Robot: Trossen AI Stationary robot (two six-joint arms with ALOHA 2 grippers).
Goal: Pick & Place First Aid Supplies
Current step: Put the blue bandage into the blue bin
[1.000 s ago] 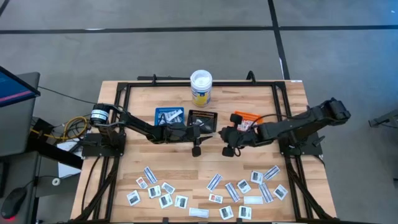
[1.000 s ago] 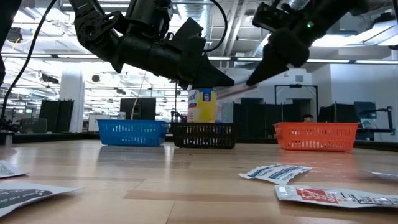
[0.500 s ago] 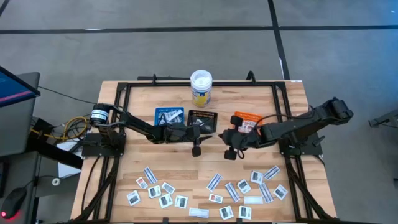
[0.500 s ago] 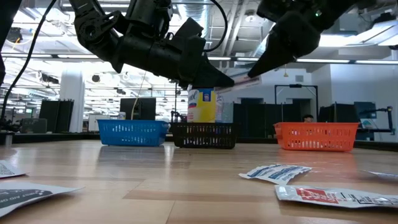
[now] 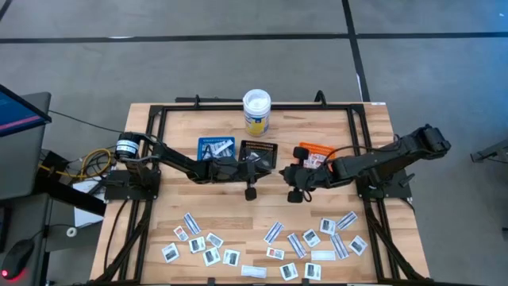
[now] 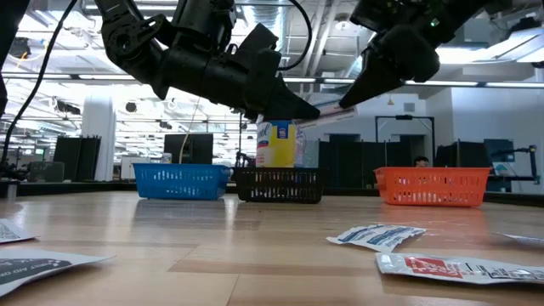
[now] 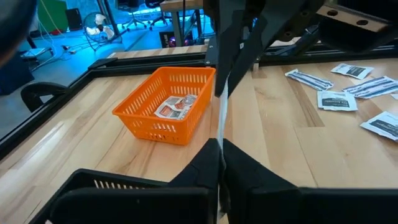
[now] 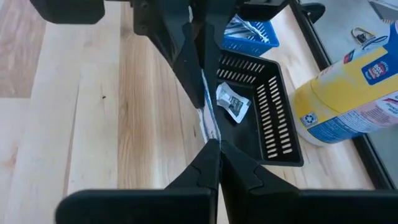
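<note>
Both grippers are shut on one narrow white-and-blue strip packet [image 6: 327, 115], held in the air between the black tray [image 5: 258, 149] and the orange tray [image 5: 313, 153]. My left gripper [image 7: 221, 149] has one end and my right gripper [image 8: 214, 144] has the other. In the low view the left gripper [image 6: 308, 110] and the right gripper [image 6: 347, 104] face each other tip to tip, a little apart. Many more packets [image 5: 202, 242] [image 5: 317, 238] lie flat along the table's near edge. My left gripper pinches the strip's end [image 7: 221, 142] between its two fingers, coming level from the table's left, with the fingers along the strip. The strip is lifted clear. My right gripper pinches the opposite end [image 8: 212, 138] between its two fingers, slanting down from the table's right. The strip spans straight between the two grippers, edge-on in both wrist views.
The blue tray [image 5: 216, 148] holds strip packets; the black tray [image 8: 283, 118] holds one squarish packet [image 8: 233, 102]. The orange tray [image 7: 144, 106] holds red-marked packets. The yellow-labelled tub [image 5: 256, 111] stands at the far edge. Bare wood lies between trays and loose packets [image 6: 378, 234].
My right gripper has risen a little, and the strip's end in it has come up with it. My left gripper has stayed in place and closed on its end.
</note>
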